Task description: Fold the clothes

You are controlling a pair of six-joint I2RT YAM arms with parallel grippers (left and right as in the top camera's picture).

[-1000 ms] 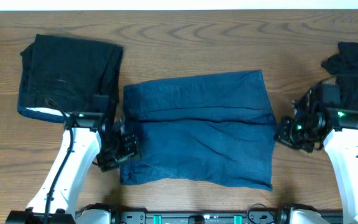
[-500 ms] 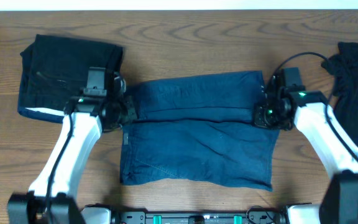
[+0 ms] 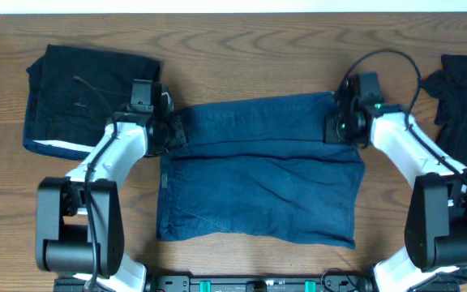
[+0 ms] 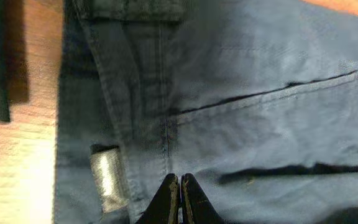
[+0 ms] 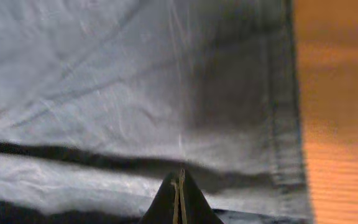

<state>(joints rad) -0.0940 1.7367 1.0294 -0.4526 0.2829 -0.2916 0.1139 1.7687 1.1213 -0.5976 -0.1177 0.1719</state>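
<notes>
The clothes are a navy-blue denim-like piece spread across the middle of the table, with a crease running across its upper part. My left gripper is shut, its tips resting on the cloth's upper left edge. In the left wrist view the left gripper touches the navy cloth beside a seam, with no cloth showing between the tips. My right gripper is shut at the upper right edge. In the right wrist view the right gripper sits on the navy cloth at a dark fold.
A folded black garment with a white edge lies at the back left, close to my left arm. Another black cloth piece lies at the far right edge. A silvery label shows on the navy cloth. Bare wooden table borders the cloth's right hem.
Both arms have swung from the cloth's lower sides up to its upper corners. The left gripper has shut on the way. The navy cloth lies as before.
</notes>
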